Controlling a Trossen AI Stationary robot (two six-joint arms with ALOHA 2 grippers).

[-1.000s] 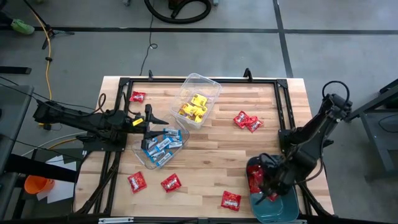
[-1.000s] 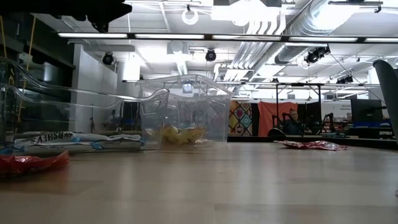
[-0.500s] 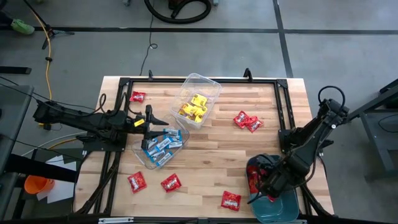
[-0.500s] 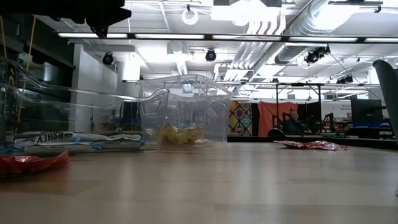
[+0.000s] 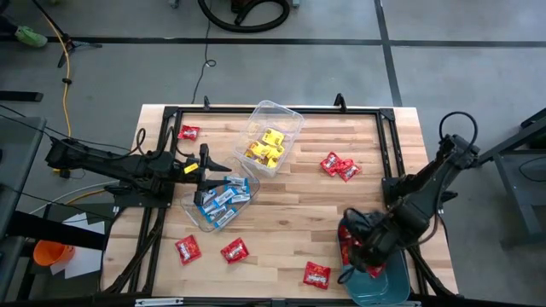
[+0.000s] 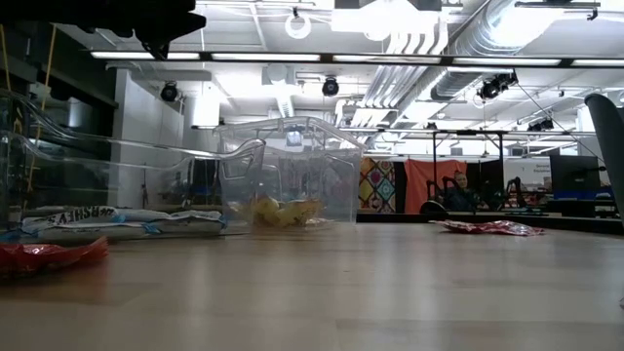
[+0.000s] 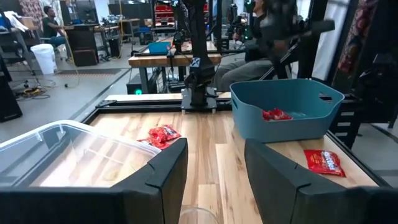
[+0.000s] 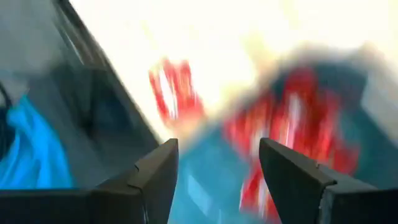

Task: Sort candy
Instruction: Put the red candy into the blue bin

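High view: the right gripper hangs over the teal bin at the near right corner of the table, with red candy lying in the bin beneath it; whether its fingers hold anything cannot be told here. The left gripper waits at the rim of the blue tub; the yellow tub stands farther back. Loose red packets lie along the near edge, with a pair mid-table and one at the far left.

Low view: the tubs and red packets at the near left and at the right show; the left gripper shows dark at the top left.

Left wrist view: its fingers stand apart with nothing between them; the bin holds a red piece.

Right wrist view: the fingers are spread wide and empty, with blurred red candy below in the bin.

Judgement: this looks like the drop of a red piece into the bin; the next move probably calls for lifting clear and reaching for the nearest loose red packet beside the bin.
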